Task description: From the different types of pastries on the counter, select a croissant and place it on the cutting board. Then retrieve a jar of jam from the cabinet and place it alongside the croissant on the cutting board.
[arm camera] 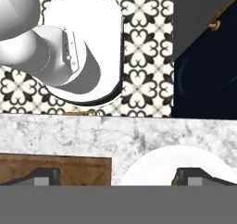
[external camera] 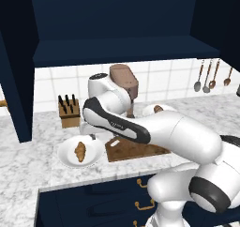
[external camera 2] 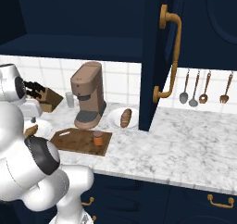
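Note:
The golden-tan croissant lies on a round white plate left of the dark wooden cutting board. The small orange-brown jar of jam stands upright on the cutting board near its right end. A darker reddish-brown loaf rests on a second plate behind the board. My gripper is open and holds nothing. It hangs over the counter's front part, one fingertip above the board's end and the other above the white plate. The navy cabinet hangs overhead.
A brown coffee machine stands behind the board, with a knife block and a grey-white cup to its left. The open cabinet door with its brass handle juts out on the right. Utensils hang on the wall.

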Tool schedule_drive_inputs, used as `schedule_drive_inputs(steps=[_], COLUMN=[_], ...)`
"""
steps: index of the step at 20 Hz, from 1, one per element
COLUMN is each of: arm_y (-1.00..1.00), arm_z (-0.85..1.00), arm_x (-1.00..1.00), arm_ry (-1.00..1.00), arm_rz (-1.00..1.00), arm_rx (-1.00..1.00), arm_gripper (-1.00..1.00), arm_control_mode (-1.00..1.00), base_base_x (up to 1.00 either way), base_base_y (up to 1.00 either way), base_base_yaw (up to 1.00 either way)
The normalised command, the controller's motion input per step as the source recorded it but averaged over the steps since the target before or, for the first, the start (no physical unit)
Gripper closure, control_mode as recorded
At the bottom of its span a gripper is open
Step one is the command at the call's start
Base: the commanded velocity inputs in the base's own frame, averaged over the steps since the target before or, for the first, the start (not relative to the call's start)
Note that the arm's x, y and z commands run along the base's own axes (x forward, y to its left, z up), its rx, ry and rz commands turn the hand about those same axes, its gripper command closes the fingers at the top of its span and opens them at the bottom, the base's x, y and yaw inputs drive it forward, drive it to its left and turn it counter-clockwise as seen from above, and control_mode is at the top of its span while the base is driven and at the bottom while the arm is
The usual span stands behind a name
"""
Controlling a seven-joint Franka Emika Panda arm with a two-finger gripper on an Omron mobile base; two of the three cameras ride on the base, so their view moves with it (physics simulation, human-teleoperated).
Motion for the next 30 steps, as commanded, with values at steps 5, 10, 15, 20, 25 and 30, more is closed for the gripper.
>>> schedule_drive_inputs(steps=[5, 10, 15, 20, 25, 30], arm_y=[0.00, 0.18, 0.42, 0.41, 0.31, 0.06], arm_z=[-0.02, -0.21, -0.35, -0.21, -0.22, -0.23], arm_x=[0.09, 0.05, 0.38, 0.27, 0.36, 0.37], arm_ry=[-0.06, 0.00, 0.00, -0.06, -0.05, -0.04], arm_rz=[0.17, 0.07, 0.01, 0.00, 0.00, 0.02], arm_rx=[0.08, 0.15, 0.07, 0.01, 0.00, 0.01], arm_gripper=[-1.00, -1.00, -1.00, -1.00, -1.00, -1.00], arm_control_mode=[-1.00, -1.00, -1.00, -1.00, -1.00, -1.00], base_base_x=[0.00, 0.00, 0.00, 0.00, 0.00, 0.00], base_base_y=[0.00, 0.00, 0.00, 0.00, 0.00, 0.00], base_base_yaw=[0.00, 0.00, 0.00, 0.00, 0.00, 0.00])
